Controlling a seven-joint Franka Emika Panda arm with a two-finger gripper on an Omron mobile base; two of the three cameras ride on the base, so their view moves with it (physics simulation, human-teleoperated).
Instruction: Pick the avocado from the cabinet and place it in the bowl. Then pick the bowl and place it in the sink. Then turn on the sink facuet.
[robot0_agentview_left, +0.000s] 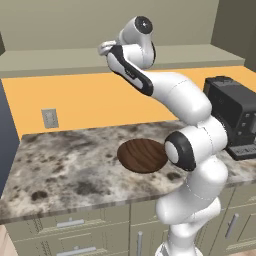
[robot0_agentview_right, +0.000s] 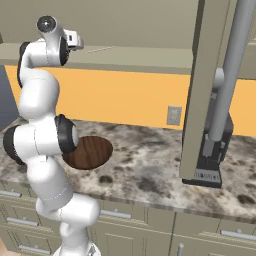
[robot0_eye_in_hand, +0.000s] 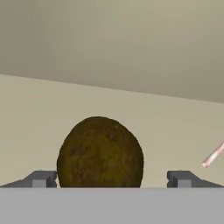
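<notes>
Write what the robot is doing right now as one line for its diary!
stage: reaching for avocado | gripper: open, tips either side, not gripping | avocado: on cabinet shelf | bowl: on counter

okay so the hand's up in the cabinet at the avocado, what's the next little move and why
Probably close the fingers on the avocado. In the hand view it sits on the cabinet shelf between the wide-open gripper, nearer one side, not yet gripped.
</notes>
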